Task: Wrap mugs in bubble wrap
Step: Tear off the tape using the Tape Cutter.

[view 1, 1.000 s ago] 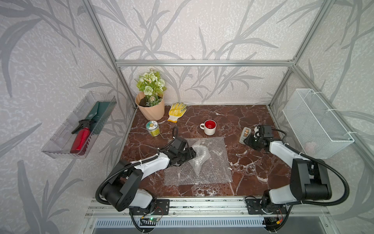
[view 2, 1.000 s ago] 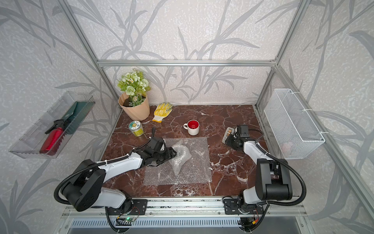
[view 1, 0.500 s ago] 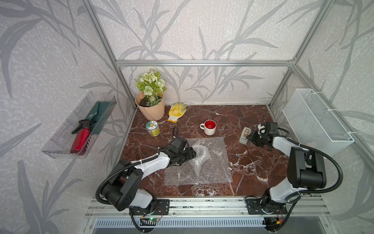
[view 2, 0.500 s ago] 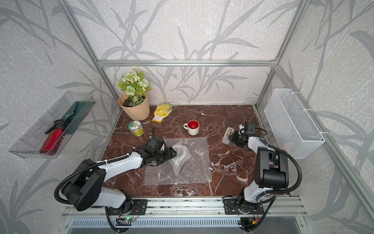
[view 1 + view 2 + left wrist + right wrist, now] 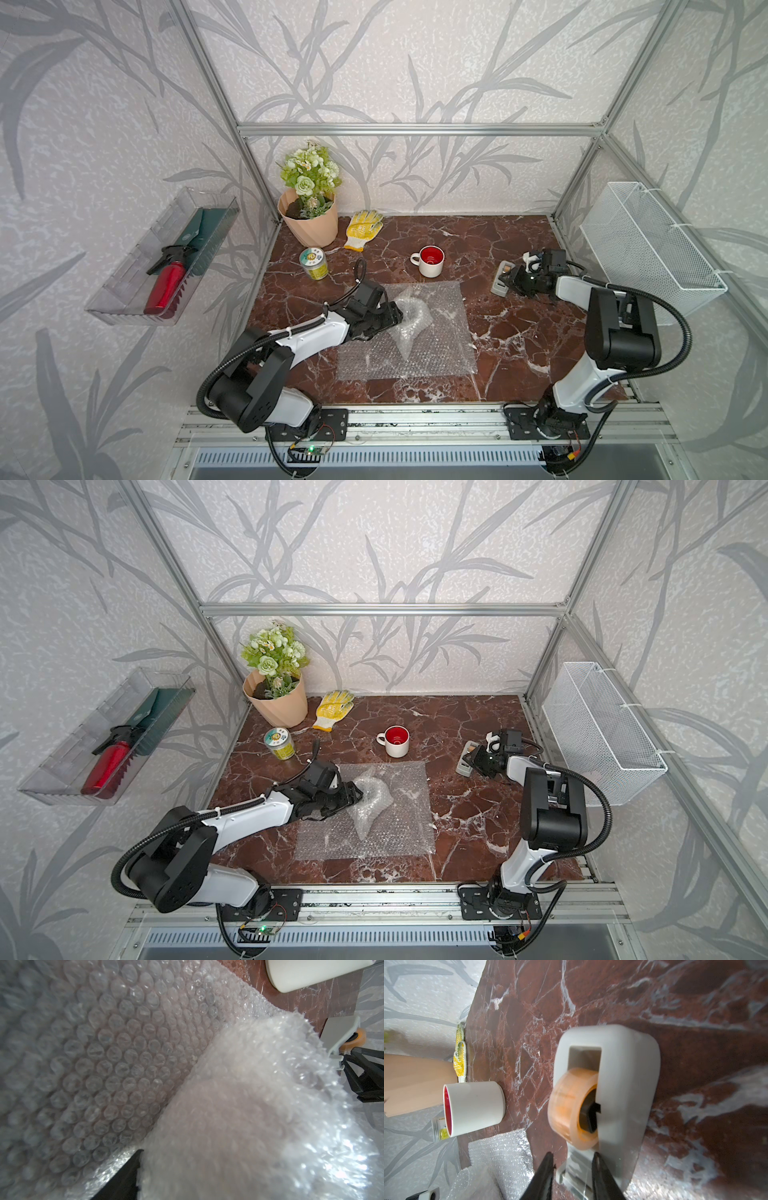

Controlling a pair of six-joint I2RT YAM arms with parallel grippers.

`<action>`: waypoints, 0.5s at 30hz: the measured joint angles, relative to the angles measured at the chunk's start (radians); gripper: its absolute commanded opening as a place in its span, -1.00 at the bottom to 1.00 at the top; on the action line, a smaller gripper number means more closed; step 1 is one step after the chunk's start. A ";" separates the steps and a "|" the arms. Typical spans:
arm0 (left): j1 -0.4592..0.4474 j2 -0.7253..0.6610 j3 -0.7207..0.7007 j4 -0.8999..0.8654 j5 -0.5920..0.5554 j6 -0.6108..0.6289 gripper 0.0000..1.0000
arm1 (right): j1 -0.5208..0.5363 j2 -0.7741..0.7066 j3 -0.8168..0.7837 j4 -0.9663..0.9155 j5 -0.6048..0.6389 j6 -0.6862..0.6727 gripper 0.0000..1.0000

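Counter [image 5: 519, 332]: red-brown marble with white veins.
Wrap [image 5: 440, 349]: one sheet lies flat at the middle of the counter, towards the near edge.
Bundle [image 5: 411, 320]: crumpled wrap lying at about the middle of the sheet, narrowing towards the near side; what is inside is hidden.
Mug [image 5: 431, 261]: white with a red inside, upright, just beyond the sheet's far edge and not touching it, handle to the left.
Left pincer [image 5: 392, 318]: clamped wide on the bundle's left end. In the wrist view one finger [image 5: 124, 1178] lies against the wrap and the other is hidden behind it.
Right pincer [image 5: 573, 1155]: fingers apart on either side of the dispenser's clear cutter end; I cannot tell whether they press it.
Dispenser [image 5: 623, 1076]: pale grey, on the counter right of the mug, holding an amber tape roll [image 5: 569, 1105].
Far left corner: pot [image 5: 309, 226] of flowers, glove [image 5: 363, 228] beside it, can [image 5: 313, 263] nearer.
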 measured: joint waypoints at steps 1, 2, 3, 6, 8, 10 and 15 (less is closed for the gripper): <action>0.000 0.000 0.000 0.000 0.000 0.000 0.44 | -0.002 0.003 0.000 0.003 -0.004 0.003 -0.34; 0.000 0.000 0.000 0.000 0.000 0.000 0.43 | -0.005 0.005 0.000 0.008 -0.008 0.008 -0.34; 0.000 0.000 0.000 0.000 0.000 0.000 0.44 | -0.007 0.009 0.000 0.012 -0.012 0.013 -0.35; 0.000 0.000 0.000 0.000 0.000 0.000 0.43 | -0.014 0.021 0.000 0.030 -0.036 0.027 -0.36; 0.000 0.001 0.000 0.001 0.001 0.000 0.44 | -0.019 0.031 0.000 0.050 -0.055 0.037 -0.39; 0.000 0.002 0.000 0.003 0.003 -0.002 0.43 | -0.026 0.039 0.000 0.058 -0.071 0.047 -0.43; 0.000 0.007 0.000 0.008 0.009 -0.003 0.44 | -0.042 0.054 -0.001 0.066 -0.104 0.053 -0.53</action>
